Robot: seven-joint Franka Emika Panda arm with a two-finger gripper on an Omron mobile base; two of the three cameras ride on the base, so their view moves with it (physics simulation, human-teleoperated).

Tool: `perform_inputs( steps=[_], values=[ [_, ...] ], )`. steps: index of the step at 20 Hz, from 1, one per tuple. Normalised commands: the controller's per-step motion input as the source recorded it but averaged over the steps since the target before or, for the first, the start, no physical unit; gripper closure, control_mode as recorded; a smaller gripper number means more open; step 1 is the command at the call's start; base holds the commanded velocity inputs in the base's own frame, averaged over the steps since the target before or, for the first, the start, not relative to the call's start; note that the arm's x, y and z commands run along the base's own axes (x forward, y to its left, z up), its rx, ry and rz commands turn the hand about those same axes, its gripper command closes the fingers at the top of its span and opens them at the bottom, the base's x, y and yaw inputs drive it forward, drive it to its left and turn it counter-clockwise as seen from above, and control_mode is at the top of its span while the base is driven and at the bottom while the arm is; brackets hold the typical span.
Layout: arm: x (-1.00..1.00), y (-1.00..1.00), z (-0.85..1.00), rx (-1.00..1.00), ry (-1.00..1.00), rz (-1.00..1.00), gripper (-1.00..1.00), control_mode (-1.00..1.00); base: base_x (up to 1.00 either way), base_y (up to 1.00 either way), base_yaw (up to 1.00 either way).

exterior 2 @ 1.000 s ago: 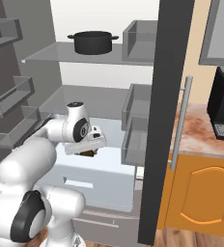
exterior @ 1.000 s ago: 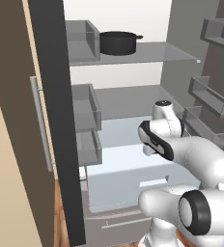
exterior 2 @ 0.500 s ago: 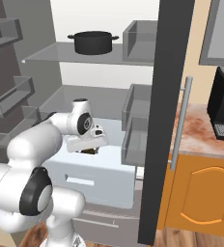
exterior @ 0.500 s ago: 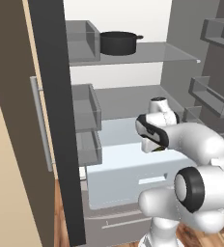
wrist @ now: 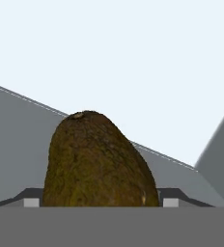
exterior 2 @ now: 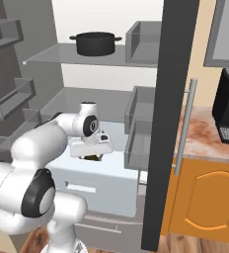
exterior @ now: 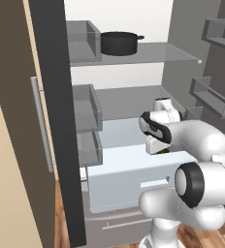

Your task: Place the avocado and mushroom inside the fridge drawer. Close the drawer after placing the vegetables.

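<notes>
Open fridge drawer (exterior: pixel 129 177) below; avocado (wrist: pixel 98 161) clamped in end effector (exterior 2: pixel 91 156)

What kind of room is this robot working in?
A rendered kitchen, it seems: an open fridge with a black pot on its shelf, a coffee machine on a counter, and an avocado in the gripper.

The avocado (wrist: pixel 99 161) sits between the hand's (wrist: pixel 100 202) fingertips; its base is cut off at 6 o'clock.
</notes>
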Motion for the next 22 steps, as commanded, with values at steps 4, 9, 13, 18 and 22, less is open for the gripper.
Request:
perform_inputs(
  steps=[4, 9, 13, 18, 22],
  values=[
    [0.0, -0.1, 0.24, 0.0, 0.01, 0.0, 1.0, -1.0, 0.0, 0.0, 0.0],
    [0.17, 0.0, -0.2, 0.0, 0.0, 0.0, 1.0, -1.0, 0.0, 0.0, 0.0],
    [-0.04, 0.0, -0.74, -0.02, 0.0, 0.0, 1.0, -1.0, 0.0, 0.0, 0.0],
    [-0.11, 0.0, -0.54, 0.0, 0.0, 0.0, 1.0, -1.0, 0.0, 0.0, 0.0],
    [-0.24, 0.01, -0.49, 0.0, 0.0, 0.0, -1.0, -1.0, 0.0, 0.0, 0.0]
  ],
)
